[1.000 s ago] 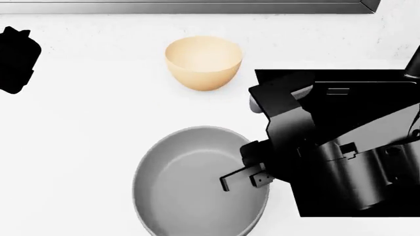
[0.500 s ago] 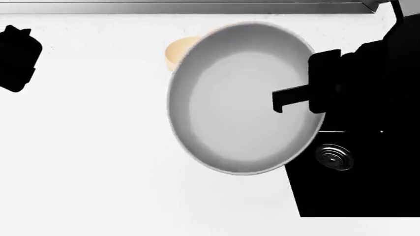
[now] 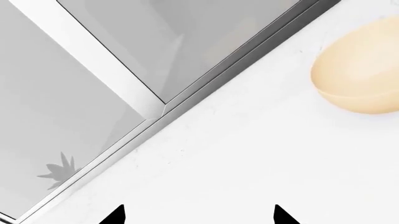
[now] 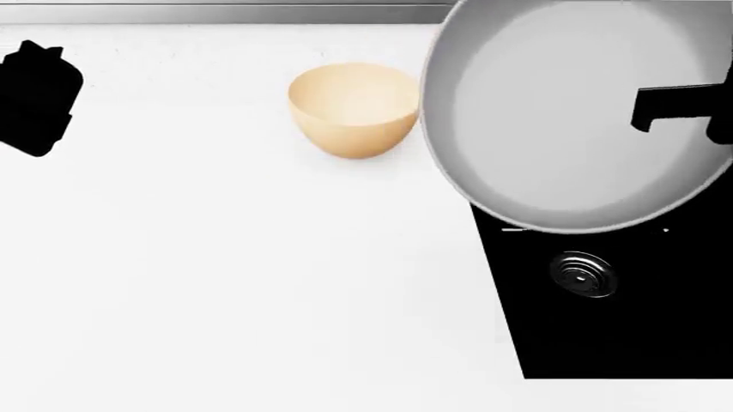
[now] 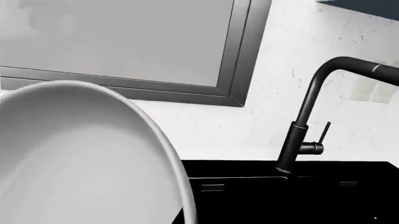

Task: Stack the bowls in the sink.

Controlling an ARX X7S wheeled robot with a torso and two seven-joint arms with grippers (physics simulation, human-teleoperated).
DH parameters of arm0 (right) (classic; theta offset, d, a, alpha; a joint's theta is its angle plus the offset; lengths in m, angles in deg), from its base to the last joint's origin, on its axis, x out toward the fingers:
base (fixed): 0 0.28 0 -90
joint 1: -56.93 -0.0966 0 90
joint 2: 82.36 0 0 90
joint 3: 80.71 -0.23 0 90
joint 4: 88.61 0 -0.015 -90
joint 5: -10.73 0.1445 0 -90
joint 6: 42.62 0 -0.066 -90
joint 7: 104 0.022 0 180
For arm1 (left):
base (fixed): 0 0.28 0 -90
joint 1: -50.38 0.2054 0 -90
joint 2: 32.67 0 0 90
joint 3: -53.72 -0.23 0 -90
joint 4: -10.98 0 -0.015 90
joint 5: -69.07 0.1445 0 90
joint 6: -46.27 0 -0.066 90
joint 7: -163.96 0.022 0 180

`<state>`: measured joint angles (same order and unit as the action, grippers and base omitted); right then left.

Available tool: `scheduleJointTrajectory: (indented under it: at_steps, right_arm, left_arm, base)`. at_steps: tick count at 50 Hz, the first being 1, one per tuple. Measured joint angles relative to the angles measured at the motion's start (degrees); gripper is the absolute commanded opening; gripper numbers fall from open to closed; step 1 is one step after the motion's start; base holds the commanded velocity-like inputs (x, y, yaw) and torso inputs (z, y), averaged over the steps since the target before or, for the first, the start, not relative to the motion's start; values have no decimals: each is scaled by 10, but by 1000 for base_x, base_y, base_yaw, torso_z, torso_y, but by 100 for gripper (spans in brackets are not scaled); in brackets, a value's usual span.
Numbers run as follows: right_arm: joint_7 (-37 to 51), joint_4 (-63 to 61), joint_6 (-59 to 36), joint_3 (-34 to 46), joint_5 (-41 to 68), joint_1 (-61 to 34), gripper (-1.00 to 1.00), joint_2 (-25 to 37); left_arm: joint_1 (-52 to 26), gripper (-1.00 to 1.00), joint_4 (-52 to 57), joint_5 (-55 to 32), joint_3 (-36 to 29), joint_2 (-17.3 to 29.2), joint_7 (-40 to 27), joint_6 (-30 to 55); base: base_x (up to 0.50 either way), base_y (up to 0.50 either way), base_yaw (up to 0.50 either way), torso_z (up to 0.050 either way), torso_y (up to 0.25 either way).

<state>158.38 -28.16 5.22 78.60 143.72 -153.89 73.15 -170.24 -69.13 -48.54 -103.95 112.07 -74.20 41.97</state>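
The wide grey bowl [image 4: 561, 120] is tilted and held in the air over the far left corner of the black sink [image 4: 641, 343]. My right gripper [image 4: 648, 112] is shut on its rim, with one finger inside the bowl. The right wrist view shows the grey bowl [image 5: 74, 158] close up, with my right gripper [image 5: 181, 217] on its rim. The tan bowl [image 4: 353, 107] stands upright on the white counter, left of the sink. It also shows in the left wrist view [image 3: 361, 70]. My left gripper [image 3: 198, 219] is open and empty over bare counter, and shows far left in the head view [image 4: 34, 99].
A round metal drain [image 4: 582, 275] lies in the sink's basin. The tall dark faucet [image 5: 305, 130] stands at the sink's back edge, in front of a white wall. A metal-framed window [image 3: 143, 107] runs along the back of the counter [image 4: 229, 283].
My right gripper has lifted the grey bowl off the counter and carried it up and to the right, over the sink. The tan bowl, hidden half a second ago, shows again. The left gripper has not moved.
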Motion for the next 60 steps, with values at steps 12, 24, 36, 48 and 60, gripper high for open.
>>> scheduleJointTrajectory:
  at_steps: [12,24,36,48,60]
  right_arm:
    - [-6,-19,28,-24,-20,-4,-100,33]
    - [-15,-23,31,-37,-34,-6,-100,37]
    - [-23,-25,30,-43,-41,-4,-100,38]
    - [-30,-28,30,-48,-45,2,-100,37]
    - [-36,-31,33,-53,-49,7,-100,40]
  left_arm:
    - [4,100,1,5,2,-1,2,-4]
    - [9,100,-5,12,7,-8,2,-15]
    - [13,100,-9,14,11,-17,1,-21]
    - [21,100,-35,8,22,-33,-16,-65]
    - [63,100,-100,39,34,-85,-12,-158]
  base:
    - [0,0,0,0,0]
    - [0,0,0,0,1]
    - [259,0,0,0,1]
    - [0,0,0,0,0]
    - [0,0,0,0,1]
